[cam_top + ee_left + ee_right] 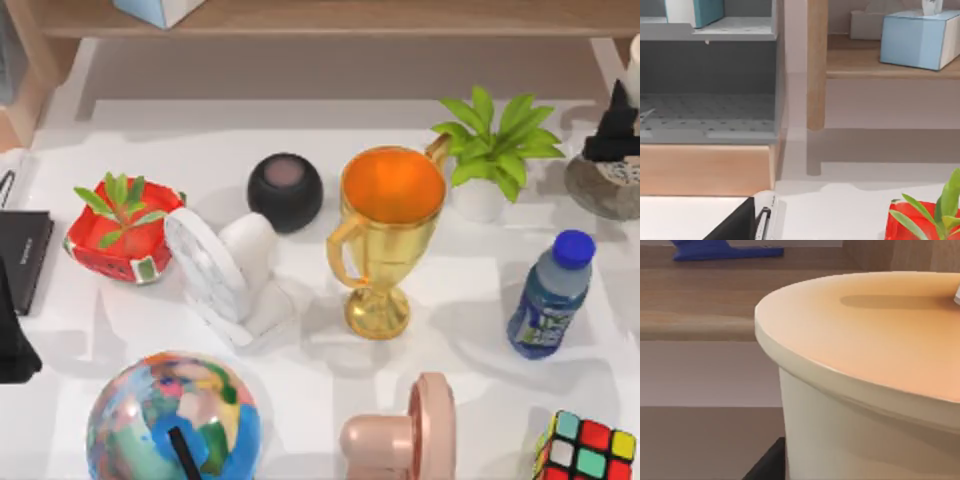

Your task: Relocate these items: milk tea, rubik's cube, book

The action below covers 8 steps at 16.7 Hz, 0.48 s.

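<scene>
The rubik's cube (588,450) sits at the table's front right corner. The milk tea (865,390), a cream cup with a flat lid, looms very close in the right wrist view, in front of a wooden shelf. My right gripper (615,125) is a dark shape at the far right, over a round grey-brown form with dark specks (605,190). In the left wrist view, the teal-blue book (702,10) with its pale page edge stands on the upper level of a grey rack (710,32). My left gripper (12,340) stays at the table's left edge.
Standing on the table: a red pot with a plant (125,235), a black speaker (285,190), a gold trophy (385,235), a white-potted plant (490,150), a blue-capped bottle (550,295), a globe (172,415), a white object (225,265), a pink object (405,435), a black slab (22,255). A light-blue box (920,37) rests on the wooden shelf.
</scene>
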Available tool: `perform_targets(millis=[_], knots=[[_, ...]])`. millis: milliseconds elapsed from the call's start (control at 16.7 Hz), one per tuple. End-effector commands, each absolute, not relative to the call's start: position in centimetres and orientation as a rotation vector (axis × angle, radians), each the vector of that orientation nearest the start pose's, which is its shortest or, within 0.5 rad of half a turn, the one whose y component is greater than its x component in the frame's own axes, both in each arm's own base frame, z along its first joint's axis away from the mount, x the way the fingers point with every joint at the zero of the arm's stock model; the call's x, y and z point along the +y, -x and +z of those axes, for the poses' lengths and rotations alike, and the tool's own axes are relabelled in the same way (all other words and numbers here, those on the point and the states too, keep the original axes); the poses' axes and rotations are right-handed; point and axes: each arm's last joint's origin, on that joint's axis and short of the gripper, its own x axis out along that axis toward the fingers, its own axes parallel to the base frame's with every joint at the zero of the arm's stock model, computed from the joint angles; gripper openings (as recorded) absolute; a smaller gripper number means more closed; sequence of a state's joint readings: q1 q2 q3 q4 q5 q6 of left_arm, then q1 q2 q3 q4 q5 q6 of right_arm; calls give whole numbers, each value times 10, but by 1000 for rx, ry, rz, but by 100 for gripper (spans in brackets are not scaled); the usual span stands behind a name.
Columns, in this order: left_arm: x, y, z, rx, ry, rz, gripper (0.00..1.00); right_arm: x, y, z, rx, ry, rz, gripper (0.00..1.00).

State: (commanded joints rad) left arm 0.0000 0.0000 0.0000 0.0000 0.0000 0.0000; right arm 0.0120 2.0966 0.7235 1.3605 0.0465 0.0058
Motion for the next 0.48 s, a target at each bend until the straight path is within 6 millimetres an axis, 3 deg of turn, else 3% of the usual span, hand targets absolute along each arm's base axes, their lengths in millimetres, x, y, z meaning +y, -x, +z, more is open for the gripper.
perform_targets(millis=[240, 480], knots=[[-1, -106, 160, 0, 0, 0, 100, 6, -363, 98, 12, 8, -11, 98], [-1, -106, 160, 0, 0, 0, 100, 6, -363, 98, 12, 8, -11, 100]])
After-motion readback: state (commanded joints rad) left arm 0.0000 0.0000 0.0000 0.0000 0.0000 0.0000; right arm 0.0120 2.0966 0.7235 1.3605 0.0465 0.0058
